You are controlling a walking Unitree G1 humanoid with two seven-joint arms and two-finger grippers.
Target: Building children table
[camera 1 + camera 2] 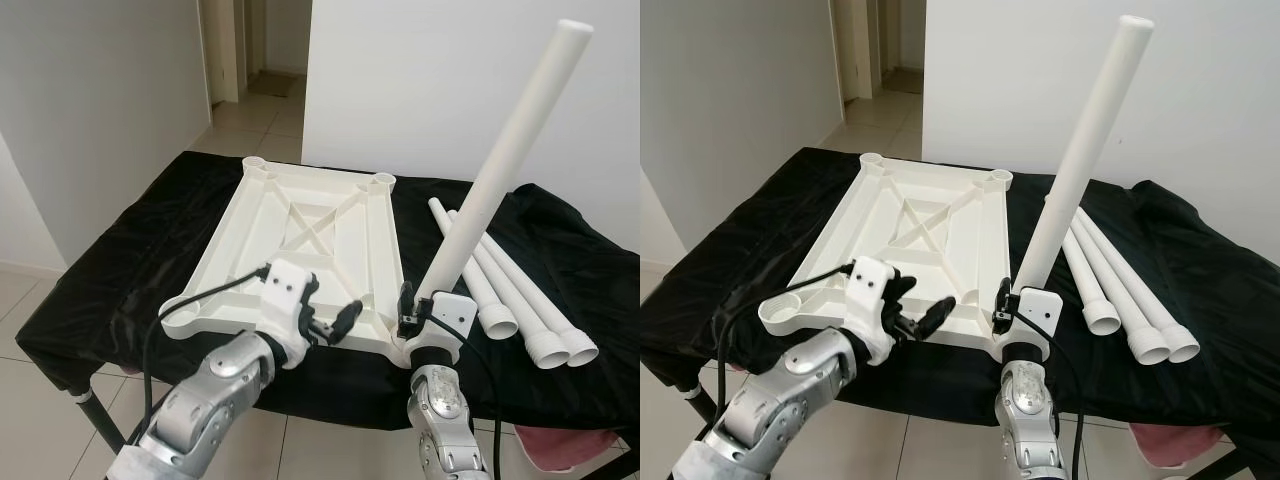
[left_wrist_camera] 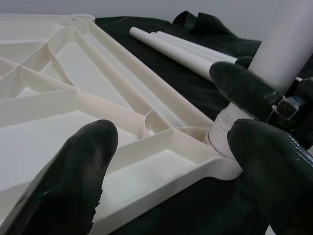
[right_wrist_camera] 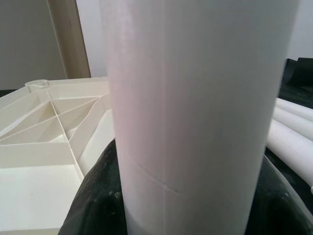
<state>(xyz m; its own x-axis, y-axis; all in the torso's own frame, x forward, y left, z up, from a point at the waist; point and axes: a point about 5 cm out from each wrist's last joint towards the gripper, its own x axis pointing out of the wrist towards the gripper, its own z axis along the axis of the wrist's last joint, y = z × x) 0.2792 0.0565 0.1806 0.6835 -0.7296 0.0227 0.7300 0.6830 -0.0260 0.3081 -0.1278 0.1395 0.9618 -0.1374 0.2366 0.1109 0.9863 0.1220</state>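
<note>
On the black-draped desk (image 1: pixel 120 270) the white tabletop (image 1: pixel 300 250) lies underside up, ribs and corner sockets showing, which is how it has to lie to take its legs; at its near edge the left pincer (image 1: pixel 335 322) hovers with fingers spread, holding nothing, apparently ready to steady the panel; moving right, the right pincer (image 1: pixel 420 312) is clamped round the base of a leg (image 1: pixel 500 160), its threaded foot sitting at the near-right corner socket (image 2: pixel 222 134), the tube leaning away to the far right rather than standing upright, so I'd judge it's being seated or screwed in and needs straightening; further right, three spare legs (image 1: pixel 510 295) lie side by side on the cloth, close beside the working corner; beyond, white walls and a tiled corridor.
</note>
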